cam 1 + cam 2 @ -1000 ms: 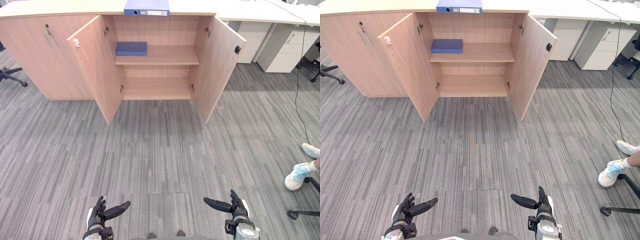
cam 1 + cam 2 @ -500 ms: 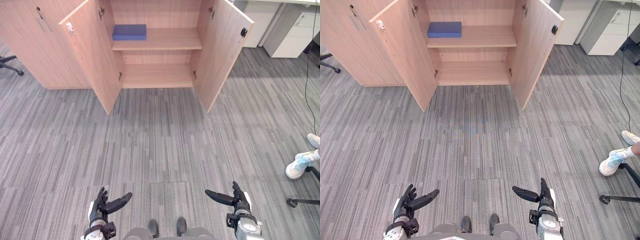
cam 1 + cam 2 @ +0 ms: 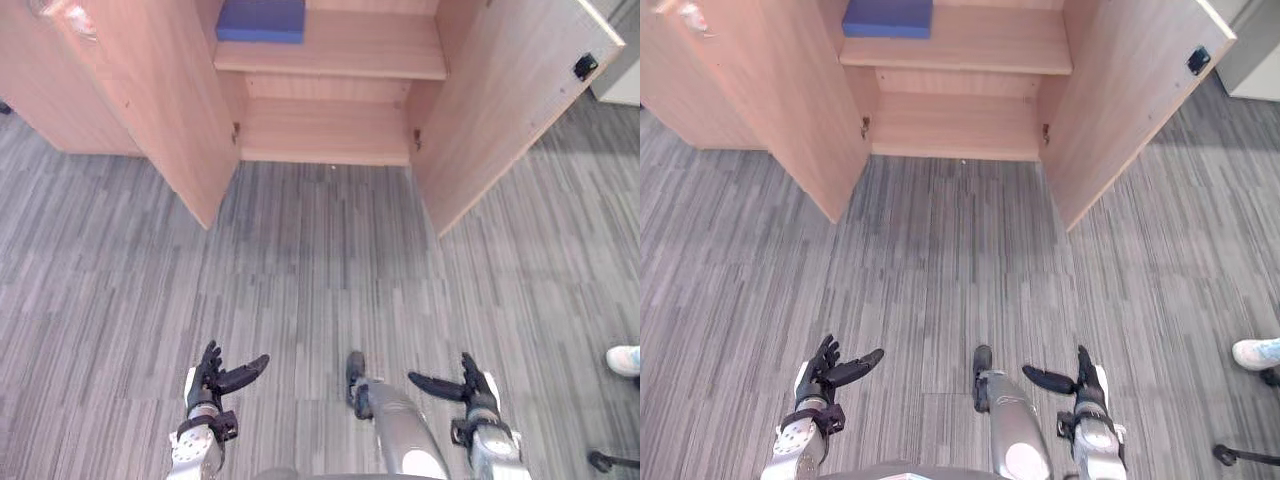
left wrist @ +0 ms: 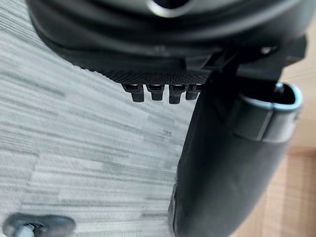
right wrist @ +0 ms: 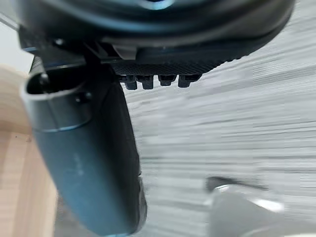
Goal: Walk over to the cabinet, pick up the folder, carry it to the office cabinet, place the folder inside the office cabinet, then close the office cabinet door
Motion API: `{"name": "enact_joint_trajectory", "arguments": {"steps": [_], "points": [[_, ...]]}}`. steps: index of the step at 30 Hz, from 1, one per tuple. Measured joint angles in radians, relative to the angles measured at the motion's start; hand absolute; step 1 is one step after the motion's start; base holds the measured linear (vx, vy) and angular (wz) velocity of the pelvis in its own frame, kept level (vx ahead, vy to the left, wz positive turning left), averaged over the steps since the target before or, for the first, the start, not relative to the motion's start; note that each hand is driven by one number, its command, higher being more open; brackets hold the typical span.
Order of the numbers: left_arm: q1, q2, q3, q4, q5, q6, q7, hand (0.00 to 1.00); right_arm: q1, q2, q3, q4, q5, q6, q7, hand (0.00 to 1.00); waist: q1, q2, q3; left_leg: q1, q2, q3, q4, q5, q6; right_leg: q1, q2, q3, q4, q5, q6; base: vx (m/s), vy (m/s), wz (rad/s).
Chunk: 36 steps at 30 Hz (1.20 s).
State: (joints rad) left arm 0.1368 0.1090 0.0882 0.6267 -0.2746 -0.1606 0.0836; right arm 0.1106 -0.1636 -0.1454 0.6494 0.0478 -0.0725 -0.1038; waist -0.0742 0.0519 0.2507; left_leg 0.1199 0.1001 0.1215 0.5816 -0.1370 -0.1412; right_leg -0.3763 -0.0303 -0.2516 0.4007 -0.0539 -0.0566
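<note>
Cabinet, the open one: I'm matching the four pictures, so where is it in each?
Left eye view: cabinet across the top.
Right eye view: cabinet across the top.
Left wrist view: cabinet wood past the left hand.
Right wrist view: cabinet wood past the right hand.
Shared landmark: grey striped floor.

The cabinet (image 3: 510, 110) was pale wood, the flat box (image 3: 261, 20) on its shelf blue, the carpet (image 3: 320, 270) streaked grey.

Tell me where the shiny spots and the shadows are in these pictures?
Left eye view: a glare patch at the top of the left door; the carpet behind the right door lies in shadow. Right eye view: the upper shelf shades the back panel below it.
</note>
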Motion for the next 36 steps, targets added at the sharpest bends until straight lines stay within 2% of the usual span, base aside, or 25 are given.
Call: {"name": "enact_joint_trajectory", "arguments": {"steps": [1,2,4,6,7,9,10,11,12,15,16,17,18,20,23,24,25,26,27,28,30,32,33,35,36], "points": [[0.009,-0.010,0.002,0.000,0.000,-0.003,0.000,1.00,-0.004,-0.002,0.010,0.003,0.001,0.000,-0.002,1.00,0.009,-0.004,0.013,-0.067,0.040,0.018,0.192,0.024,-0.003,0.089,0.014,0.004,-0.057,-0.009,-0.004,0.68,-0.158,0.02],[0.012,-0.009,0.004,-0.002,0.000,-0.010,-0.002,1.00,-0.014,0.004,0.028,0.007,0.003,-0.001,-0.005,1.00,0.021,-0.004,0.022,-0.161,0.085,0.049,0.393,-0.045,0.044,0.200,0.034,0.010,-0.132,-0.014,-0.012,0.64,-0.109,-0.08],[0.011,-0.008,0.010,-0.011,0.000,-0.011,-0.002,1.00,-0.032,0.021,0.036,0.005,0.009,-0.009,-0.005,1.00,0.050,-0.032,0.039,-0.273,0.112,0.094,0.478,-0.101,0.082,0.313,0.040,0.036,-0.219,-0.017,-0.015,0.60,-0.070,-0.25],[0.015,-0.009,0.009,-0.030,0.000,-0.010,-0.009,1.00,-0.060,0.027,0.036,0.002,0.011,-0.025,-0.007,1.00,0.085,-0.048,0.048,-0.449,0.100,0.125,0.336,-0.141,0.114,0.431,0.034,0.078,-0.325,-0.034,0.011,0.57,0.008,-0.45],[0.011,-0.009,0.011,-0.030,0.000,-0.009,-0.009,1.00,-0.072,0.028,0.032,0.007,0.011,-0.025,-0.007,1.00,0.090,-0.050,0.051,-0.478,0.086,0.123,0.249,-0.142,0.112,0.449,0.029,0.090,-0.333,-0.044,0.021,0.55,0.091,-0.57],[0.017,-0.012,0.012,-0.028,0.000,-0.001,-0.008,1.00,-0.094,0.032,0.012,0.020,0.028,-0.025,-0.013,1.00,0.098,-0.052,0.053,-0.518,0.037,0.100,-0.070,-0.081,0.099,0.499,0.000,0.122,-0.337,-0.091,0.058,0.57,0.191,-0.53],[0.025,-0.013,0.012,-0.025,0.000,0.000,-0.008,1.00,-0.097,0.034,-0.003,0.041,0.036,-0.025,-0.018,1.00,0.107,-0.051,0.051,-0.507,0.016,0.074,-0.225,0.083,0.101,0.536,-0.016,0.152,-0.338,-0.130,0.084,0.72,0.323,-0.61],[0.030,-0.011,0.016,-0.024,0.000,0.001,-0.003,1.00,-0.097,0.042,-0.002,0.058,0.040,-0.021,-0.027,1.00,0.115,-0.074,0.041,-0.487,-0.018,0.085,-0.215,0.107,0.151,0.552,-0.046,0.181,-0.328,-0.153,0.089,0.74,0.343,-0.44],[0.024,-0.011,0.021,-0.026,0.000,0.001,-0.001,1.00,-0.095,0.044,-0.002,0.057,0.040,-0.020,-0.026,1.00,0.108,-0.082,0.033,-0.491,-0.033,0.087,-0.201,0.079,0.159,0.543,-0.063,0.183,-0.308,-0.155,0.089,0.63,0.290,-0.17],[0.016,-0.012,0.024,-0.027,0.001,0.001,0.003,1.00,-0.081,0.048,-0.004,0.069,0.038,-0.018,-0.021,1.00,0.103,-0.084,0.032,-0.441,-0.052,0.127,-0.105,-0.057,0.214,0.450,-0.113,0.242,0.027,-0.179,0.150,0.57,0.256,-0.19],[0.024,-0.011,0.022,-0.025,0.001,0.003,0.003,1.00,-0.080,0.053,0.000,0.078,0.036,-0.017,-0.017,1.00,0.100,-0.086,0.034,-0.367,-0.068,0.145,-0.115,-0.097,0.226,0.372,-0.142,0.258,0.263,-0.139,0.253,0.68,0.232,-0.26],[0.033,-0.005,0.022,-0.025,0.001,0.004,0.003,1.00,-0.081,0.056,0.008,0.088,0.035,-0.012,-0.012,1.00,0.084,-0.086,0.034,-0.287,-0.084,0.148,-0.135,-0.125,0.237,0.301,-0.165,0.247,0.490,-0.134,0.277,0.54,0.133,-0.16],[0.037,-0.001,0.021,-0.025,0.001,0.004,0.003,1.00,-0.080,0.057,0.016,0.089,0.033,-0.008,-0.012,1.00,0.079,-0.085,0.034,-0.243,-0.090,0.148,-0.154,-0.133,0.239,0.273,-0.171,0.233,0.570,-0.146,0.255,0.51,0.064,-0.03],[0.041,0.019,0.020,-0.030,0.000,-0.001,0.003,1.00,-0.063,0.059,0.059,0.087,0.025,-0.007,-0.007,1.00,0.074,-0.077,0.030,-0.095,-0.085,0.149,-0.257,-0.139,0.242,0.148,-0.166,0.133,0.635,-0.199,0.159,0.47,0.018,-0.10],[0.030,0.030,0.022,-0.028,0.000,-0.002,0.003,1.00,-0.068,0.059,0.071,0.091,0.021,-0.007,-0.001,1.00,0.059,-0.070,0.032,-0.016,-0.062,0.134,-0.315,-0.139,0.239,0.058,-0.128,0.055,0.398,-0.222,0.113,0.44,-0.060,0.14],[0.030,0.032,0.024,-0.025,0.000,-0.002,0.003,1.00,-0.061,0.058,0.071,0.091,0.017,-0.007,-0.001,1.00,0.055,-0.070,0.031,0.008,-0.050,0.127,-0.318,-0.145,0.224,0.032,-0.090,0.048,0.226,-0.199,0.105,0.49,-0.143,0.32],[0.033,0.036,0.024,-0.021,0.000,-0.002,0.003,1.00,-0.048,0.056,0.071,0.092,0.016,-0.006,-0.001,1.00,0.054,-0.074,0.025,0.030,-0.047,0.116,-0.317,-0.157,0.186,0.035,-0.060,0.062,0.060,-0.115,0.091,0.61,-0.194,0.36],[0.041,0.038,0.024,-0.022,0.000,-0.002,0.002,1.00,-0.018,0.056,0.071,0.092,0.009,-0.007,-0.001,1.00,0.052,-0.093,0.012,0.050,-0.061,0.097,-0.311,-0.184,0.137,0.046,-0.047,0.087,-0.077,0.062,0.048,0.72,-0.207,0.47],[0.027,0.001,0.023,0.022,0.001,0.006,0.003,1.00,-0.022,0.023,0.065,0.134,0.004,0.009,-0.003,1.00,0.053,-0.048,-0.008,0.048,-0.016,0.050,-0.248,-0.199,0.079,0.045,-0.032,0.062,-0.010,0.059,0.020,0.52,-0.141,0.40],[0.028,-0.002,0.022,0.020,0.002,0.005,0.001,1.00,-0.020,0.023,0.062,0.134,0.004,0.010,-0.003,1.00,0.053,-0.048,-0.013,0.037,-0.015,0.047,-0.229,-0.193,0.072,0.049,-0.033,0.060,-0.011,0.045,0.022,0.49,-0.153,0.40],[0.025,-0.033,0.021,0.009,0.003,0.004,0.000,1.00,-0.001,0.029,0.055,0.103,0.005,0.011,-0.005,1.00,0.045,-0.036,-0.008,-0.091,0.054,0.035,0.108,-0.095,0.052,0.142,-0.019,0.024,-0.055,-0.008,0.012,0.49,-0.211,0.38],[0.036,-0.048,0.020,-0.015,0.002,0.004,-0.001,1.00,0.024,0.048,0.054,0.060,0.010,0.010,-0.010,1.00,0.068,-0.036,-0.009,-0.177,0.128,0.062,0.303,-0.125,0.047,0.241,0.008,0.020,-0.120,-0.013,0.003,0.33,-0.118,0.03],[0.037,-0.051,0.018,-0.020,0.002,0.004,-0.001,1.00,0.026,0.053,0.053,0.048,0.011,0.007,-0.012,1.00,0.075,-0.039,-0.010,-0.199,0.137,0.069,0.319,-0.135,0.050,0.266,0.010,0.021,-0.142,-0.014,0.002,0.35,-0.078,-0.16],[0.033,-0.057,0.001,-0.034,0.002,0.004,-0.002,1.00,0.011,0.057,0.027,0.038,0.011,-0.009,-0.015,1.00,0.080,-0.041,-0.014,-0.245,0.128,0.081,0.175,-0.157,0.059,0.332,0.007,0.029,-0.201,-0.011,0.007,0.35,-0.034,-0.14],[0.033,-0.057,-0.001,-0.045,0.002,0.003,-0.004,1.00,0.001,0.056,0.014,0.042,0.011,-0.010,-0.016,1.00,0.081,-0.036,-0.017,-0.248,0.113,0.075,0.022,-0.153,0.059,0.352,0.006,0.036,-0.223,-0.008,0.012,0.21,0.040,-0.16]]}}
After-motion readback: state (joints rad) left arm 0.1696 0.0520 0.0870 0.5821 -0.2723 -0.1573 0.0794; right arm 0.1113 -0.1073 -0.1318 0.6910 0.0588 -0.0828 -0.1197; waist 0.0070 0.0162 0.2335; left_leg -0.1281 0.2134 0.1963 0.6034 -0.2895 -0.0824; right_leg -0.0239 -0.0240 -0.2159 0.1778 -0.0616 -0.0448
